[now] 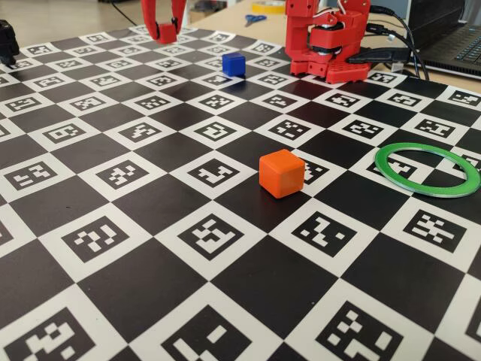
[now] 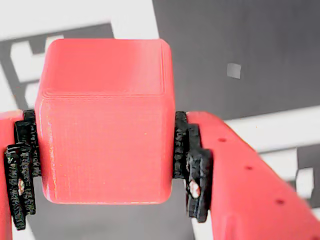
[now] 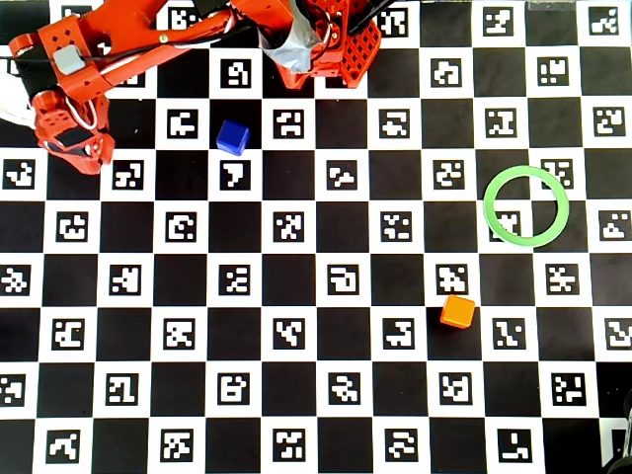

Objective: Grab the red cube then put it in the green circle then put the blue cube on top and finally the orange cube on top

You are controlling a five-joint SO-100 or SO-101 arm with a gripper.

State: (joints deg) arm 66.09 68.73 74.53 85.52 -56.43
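The red cube (image 2: 105, 125) fills the wrist view, pinched on both sides by black pads (image 2: 192, 165); my gripper (image 2: 105, 170) is shut on it. In the fixed view the gripper (image 1: 165, 31) holds this cube (image 1: 166, 32) over the board's far edge, left of centre, raised above the surface. The overhead view shows the gripper (image 3: 84, 153) at the top left, its cube hidden under it. The blue cube (image 1: 234, 64) (image 3: 232, 137) sits to the gripper's right. Toward the right lie the orange cube (image 1: 282, 174) (image 3: 457, 312) and the green circle (image 1: 428, 189) (image 3: 490, 207), nothing inside it.
The red arm base (image 1: 327, 45) (image 3: 326, 44) stands at the board's far edge. Behind it lie blue-handled scissors (image 1: 254, 19) and cables, and a laptop (image 1: 458, 41) sits at the far right. A black object (image 1: 7, 41) stands at the far left edge.
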